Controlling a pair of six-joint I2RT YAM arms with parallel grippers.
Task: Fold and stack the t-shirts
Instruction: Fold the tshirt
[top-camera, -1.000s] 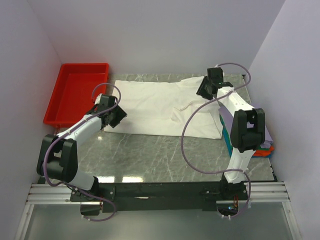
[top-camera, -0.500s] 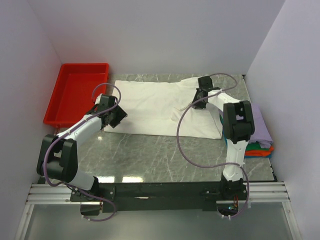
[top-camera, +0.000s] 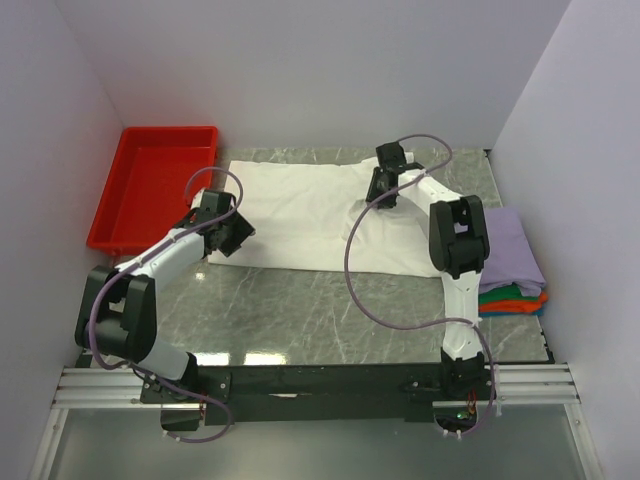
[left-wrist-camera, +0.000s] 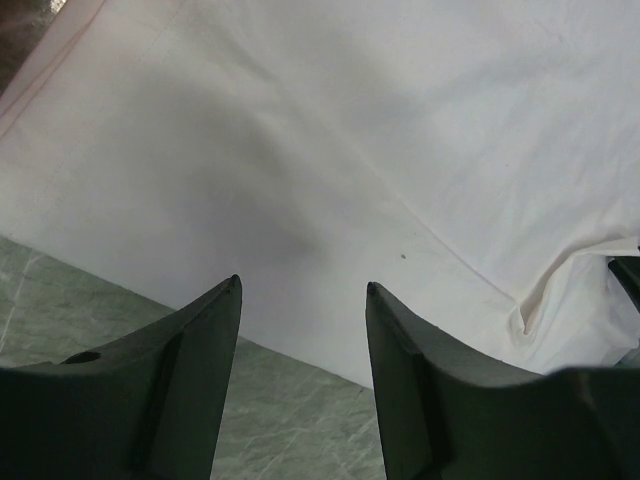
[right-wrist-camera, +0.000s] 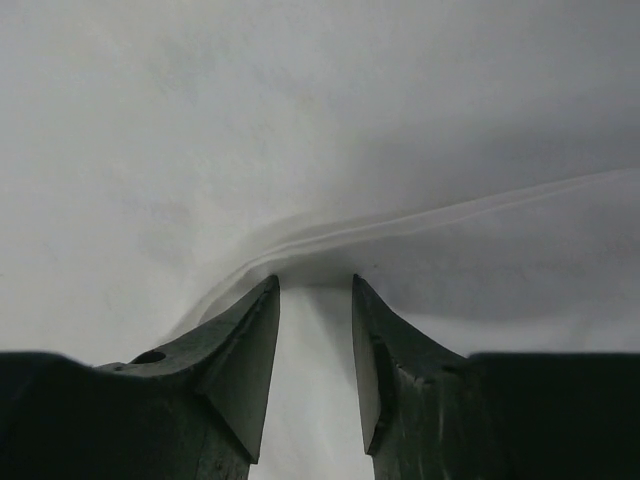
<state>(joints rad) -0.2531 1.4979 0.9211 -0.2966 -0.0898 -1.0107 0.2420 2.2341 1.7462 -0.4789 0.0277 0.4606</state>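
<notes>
White t-shirt is ridged at the tips of the narrowly parted right hand, likely for a fold grasp; the left hand is held wide, empty.

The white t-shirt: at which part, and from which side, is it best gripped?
Take the white t-shirt by the raised fold in its far right part, from straight above. Elsewhere it lies flat on the table, with nothing to pinch; this ridge stands up, just at the right gripper's open fingers.
</notes>
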